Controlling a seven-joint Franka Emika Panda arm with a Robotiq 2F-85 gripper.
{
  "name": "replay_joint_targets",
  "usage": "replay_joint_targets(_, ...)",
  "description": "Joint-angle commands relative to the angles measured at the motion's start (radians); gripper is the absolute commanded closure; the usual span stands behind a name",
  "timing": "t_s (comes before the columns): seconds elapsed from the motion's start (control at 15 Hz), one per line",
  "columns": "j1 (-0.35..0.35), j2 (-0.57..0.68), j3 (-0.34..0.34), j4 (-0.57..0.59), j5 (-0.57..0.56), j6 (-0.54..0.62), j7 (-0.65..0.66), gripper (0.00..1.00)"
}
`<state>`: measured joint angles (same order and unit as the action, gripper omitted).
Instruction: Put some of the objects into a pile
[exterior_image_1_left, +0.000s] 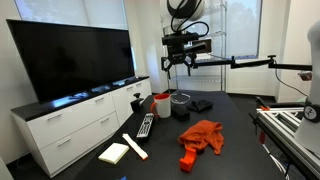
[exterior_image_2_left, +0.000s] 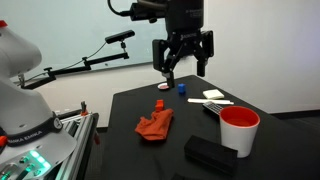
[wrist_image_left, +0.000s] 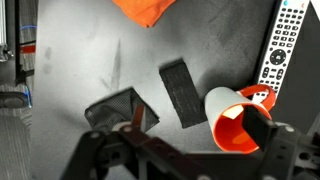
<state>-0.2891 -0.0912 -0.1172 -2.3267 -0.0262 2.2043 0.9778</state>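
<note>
Jaws are standing spread wide on the tool (exterior_image_2_left: 184, 70), pinching nothing and touching nothing as it is hovering well above the counter (exterior_image_2_left: 280, 150). Below it, the remote (wrist_image_left: 280, 45) is lying just beside the red cup (wrist_image_left: 235, 120). The red block (exterior_image_2_left: 160, 103) and the blue item (exterior_image_2_left: 182, 87) are sitting apart from each other near a counter edge, not piled. Bare counter is lying open between the orange cloth (exterior_image_2_left: 155, 125) and the black box (exterior_image_2_left: 210, 152).

remote (exterior_image_1_left: 145, 125) nr red cup (exterior_image_1_left: 160, 106), orange cloth (exterior_image_1_left: 202, 135)
</note>
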Motion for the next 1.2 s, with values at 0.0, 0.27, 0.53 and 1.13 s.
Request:
replay_joint_targets(0.0, 0.025, 0.003, -0.024, 0.005, -0.002, -0.003, 0.008, 0.0)
replay_joint_targets(0.27, 0.05, -0.018, -0.009, -0.04, -0.044, 0.026, -0.021, 0.0)
replay_joint_targets(0.53, 0.087, 0.006, -0.006, -0.066, -0.095, 0.046, -0.172, 0.0)
replay_joint_targets(1.13, 0.084, 0.195, -0.063, -0.025, -0.13, 0.27, -0.434, 0.0)
